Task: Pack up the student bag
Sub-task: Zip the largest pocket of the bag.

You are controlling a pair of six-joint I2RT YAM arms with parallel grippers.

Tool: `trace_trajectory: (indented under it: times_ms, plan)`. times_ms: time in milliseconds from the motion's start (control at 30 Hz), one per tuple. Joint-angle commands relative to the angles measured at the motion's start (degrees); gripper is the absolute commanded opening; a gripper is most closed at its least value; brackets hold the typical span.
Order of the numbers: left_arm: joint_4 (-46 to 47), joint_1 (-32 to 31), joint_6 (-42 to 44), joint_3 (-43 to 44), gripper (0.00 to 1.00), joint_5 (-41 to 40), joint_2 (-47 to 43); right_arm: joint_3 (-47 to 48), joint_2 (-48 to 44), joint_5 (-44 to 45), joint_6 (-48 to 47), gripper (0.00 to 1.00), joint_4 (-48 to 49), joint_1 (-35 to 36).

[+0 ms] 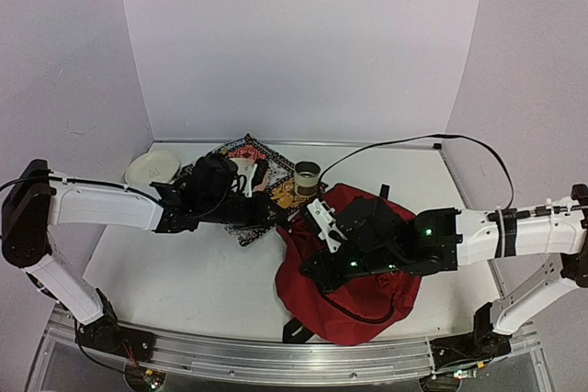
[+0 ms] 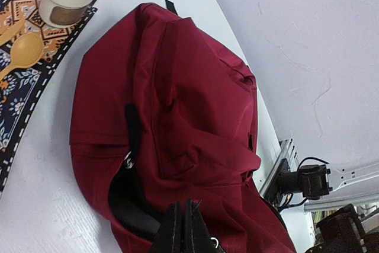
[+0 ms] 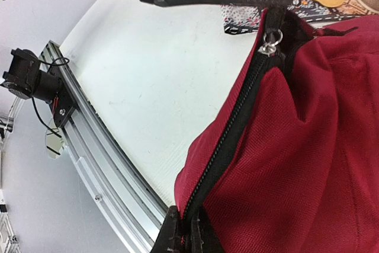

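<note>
Left fingers and right fingers each clamp the zippered edge of the student bag.

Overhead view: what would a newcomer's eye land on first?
The big dark-red student bag slumped on the white table, near right, with the left hand and right hand both pinching its zipper edge. Behind it, a patterned cloth carries a cup.
</note>
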Motion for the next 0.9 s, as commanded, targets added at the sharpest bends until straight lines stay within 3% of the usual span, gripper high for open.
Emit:
trace_trajectory:
  times_ms: [0, 167, 333, 567, 867]
  plan:
    - [-0.01, 3.76, 6.00, 8.22, 0.00, -6.66, 4.62, -1.65, -6.59, -4.94, -1.45, 0.00, -5.14, 2.35]
    - [-0.81, 4.58, 6.34, 10.61, 0.00, -4.01, 8.43, -3.18, -10.54, -5.05, -1.93, 0.00, -7.12, 2.42]
    - [-1.43, 5.93, 7.55, 9.25, 0.00, -6.63, 7.48, -5.33, -13.89, -3.36, -0.87, 0.00, -10.28, 2.44]
    - [-2.60, 8.81, 8.95, 8.09, 0.00, -7.83, 8.38, -6.98, -21.85, 3.53, 1.88, 0.00, -16.08, 2.45]
    - [-2.71, 9.37, 9.02, 10.52, 0.00, -7.07, 14.88, -8.68, -23.78, -1.28, 1.17, 0.00, -16.94, 2.42]
